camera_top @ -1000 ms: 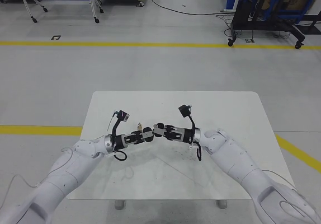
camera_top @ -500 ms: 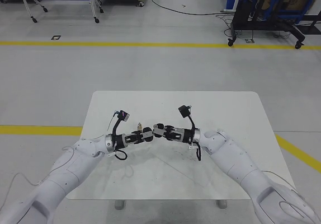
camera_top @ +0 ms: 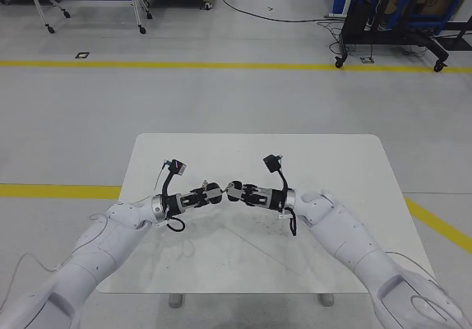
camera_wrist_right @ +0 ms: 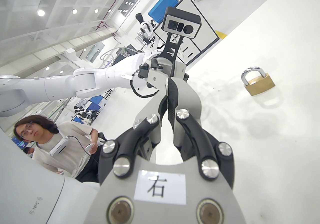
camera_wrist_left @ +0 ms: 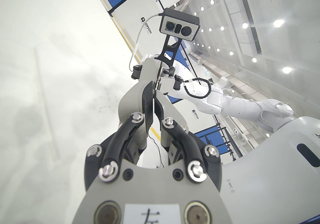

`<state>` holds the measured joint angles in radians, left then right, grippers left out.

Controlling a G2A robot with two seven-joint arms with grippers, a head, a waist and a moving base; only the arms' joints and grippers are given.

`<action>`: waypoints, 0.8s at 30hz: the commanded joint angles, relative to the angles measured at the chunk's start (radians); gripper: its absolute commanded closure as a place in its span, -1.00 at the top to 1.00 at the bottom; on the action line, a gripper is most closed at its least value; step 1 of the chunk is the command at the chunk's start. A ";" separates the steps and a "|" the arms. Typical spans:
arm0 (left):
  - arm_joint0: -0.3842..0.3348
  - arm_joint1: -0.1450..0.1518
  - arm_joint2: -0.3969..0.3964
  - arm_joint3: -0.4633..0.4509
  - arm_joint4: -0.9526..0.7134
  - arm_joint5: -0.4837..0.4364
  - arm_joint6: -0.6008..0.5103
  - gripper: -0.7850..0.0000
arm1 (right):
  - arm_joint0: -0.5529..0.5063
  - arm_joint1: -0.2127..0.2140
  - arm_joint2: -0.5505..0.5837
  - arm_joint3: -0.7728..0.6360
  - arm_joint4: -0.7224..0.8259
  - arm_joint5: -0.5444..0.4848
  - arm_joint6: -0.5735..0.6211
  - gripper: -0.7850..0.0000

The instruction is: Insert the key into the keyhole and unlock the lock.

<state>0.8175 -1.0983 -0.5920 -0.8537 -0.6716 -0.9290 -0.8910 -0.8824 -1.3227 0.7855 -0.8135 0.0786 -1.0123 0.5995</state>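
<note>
A brass padlock [camera_wrist_right: 257,81] with a silver shackle lies on the white table [camera_top: 335,164], free of both grippers. In the top view the padlock [camera_top: 206,183] is just beyond the left gripper [camera_top: 216,194]. Above the table's middle, the left gripper and the right gripper [camera_top: 231,191] face each other tip to tip, a small gap apart. The left gripper [camera_wrist_left: 153,85] has its pads pressed together. The right gripper [camera_wrist_right: 168,82] is shut too. Whether a key is pinched in either one is too small to tell.
Bare tabletop lies on all sides of the two grippers, with the rounded table edges well away. Each arm's wrist camera bracket sticks up above its gripper, close to its own wrist.
The left gripper has drawn back slightly to the left, away from the right gripper. The padlock and the right arm have stayed put.
</note>
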 commanded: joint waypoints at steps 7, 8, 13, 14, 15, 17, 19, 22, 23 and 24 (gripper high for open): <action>0.005 -0.001 -0.008 -0.008 0.018 -0.007 0.007 -0.47 | 0.001 -0.003 0.008 0.004 0.007 0.000 0.014 -1.00; 0.005 0.000 -0.008 -0.010 0.021 -0.008 0.007 -0.32 | 0.001 -0.003 0.009 0.004 0.006 0.000 0.016 -1.00; 0.010 0.002 -0.011 -0.019 0.029 -0.011 0.011 -0.23 | 0.002 -0.005 0.013 0.005 0.005 0.000 0.022 -1.00; 0.010 0.003 -0.011 -0.022 0.031 -0.012 0.012 -0.24 | 0.002 -0.006 0.014 0.005 0.005 0.000 0.023 -1.00; 0.011 0.003 -0.011 -0.023 0.032 -0.013 0.013 -0.26 | 0.002 -0.007 0.014 0.005 0.005 0.000 0.024 -1.00; 0.012 0.004 -0.011 -0.025 0.035 -0.013 0.013 -0.31 | 0.002 -0.008 0.014 0.006 0.005 0.000 0.026 -1.00; 0.013 0.005 -0.011 -0.027 0.038 -0.012 0.012 -0.43 | 0.002 -0.010 0.014 0.005 0.005 0.000 0.029 -1.00; 0.013 0.005 -0.010 -0.029 0.042 -0.012 0.012 -0.63 | 0.002 -0.012 0.014 0.008 0.006 0.000 0.032 -1.00; 0.013 0.005 -0.010 -0.029 0.042 -0.012 0.012 -0.65 | 0.002 -0.012 0.014 0.009 0.006 0.000 0.033 -1.00; 0.013 0.005 -0.010 -0.029 0.042 -0.012 0.012 -0.68 | 0.003 -0.013 0.014 0.010 0.007 0.000 0.033 -1.00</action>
<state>0.8303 -1.0936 -0.6017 -0.8826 -0.6298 -0.9409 -0.8792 -0.8800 -1.3351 0.7994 -0.8042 0.0847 -1.0123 0.6321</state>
